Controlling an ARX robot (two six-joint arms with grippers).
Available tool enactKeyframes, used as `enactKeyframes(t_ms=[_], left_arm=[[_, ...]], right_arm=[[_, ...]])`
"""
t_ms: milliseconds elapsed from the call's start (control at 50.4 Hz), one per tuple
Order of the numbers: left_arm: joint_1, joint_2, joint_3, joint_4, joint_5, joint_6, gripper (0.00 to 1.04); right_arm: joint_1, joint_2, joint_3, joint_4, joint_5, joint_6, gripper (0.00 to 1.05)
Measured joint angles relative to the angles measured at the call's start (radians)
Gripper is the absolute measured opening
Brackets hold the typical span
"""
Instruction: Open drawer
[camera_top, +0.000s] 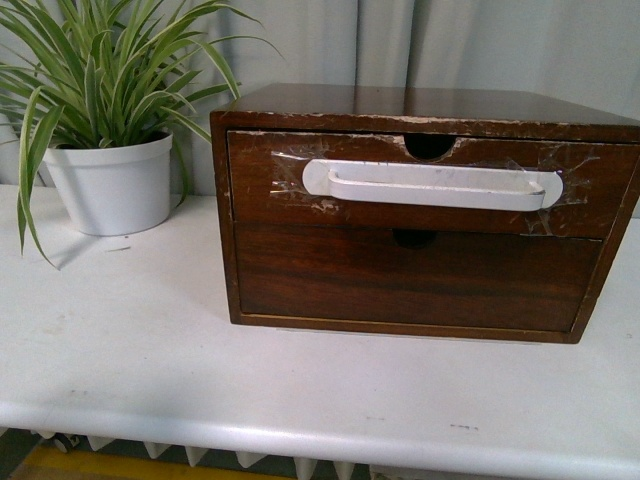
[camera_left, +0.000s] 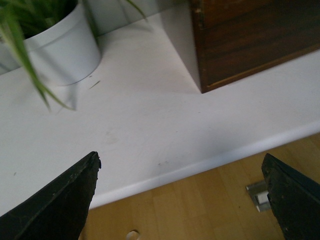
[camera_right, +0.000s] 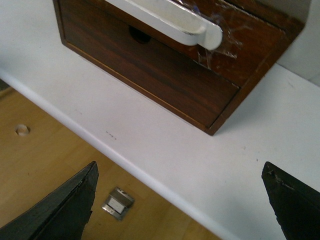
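Dark brown wooden drawer (camera_top: 250, 200), one long white handle (camera_top: 432, 186), shut; two-drawer wooden cabinet (camera_top: 420, 100) cut off rightward. Left jaws and right jaws apart.

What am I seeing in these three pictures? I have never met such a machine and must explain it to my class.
This is a two-armed robot. One picture comes from a camera on its body, facing a white table. On it stand a potted plant and a small wooden chest; its upper drawer, with a white taped-on handle, looks shut. The other two come from cameras on the wrists, looking past dark fingers. The left gripper and right gripper are both open and hold nothing.
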Motion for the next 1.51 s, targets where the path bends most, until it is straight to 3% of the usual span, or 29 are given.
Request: enactKeyframes(t_ms=[238, 634, 971, 1507], left_arm=[[-0.079, 0.298, 0.304, -0.164, 0.227, 0.297, 0.99], [-0.159, 0.644, 0.766, -0.495, 0.364, 0.579, 0.99], [-0.216, 0.857, 0.996, -0.598, 0.379, 0.667, 0.99], [-0.242, 1.043, 1.157, -0.613, 0.393, 0.673, 0.99]], right_arm=[[0.055, 0.214, 0.214, -0.072, 0.003, -0.194, 0.96], [0.113, 0.486, 0.481, -0.248, 0.043, -0.430, 0.96], [0.182, 0.620, 0.570, -0.287, 0.072, -0.511, 0.96], [0.165, 0.724, 0.622, -0.244, 0.021, -0.475, 0.96]])
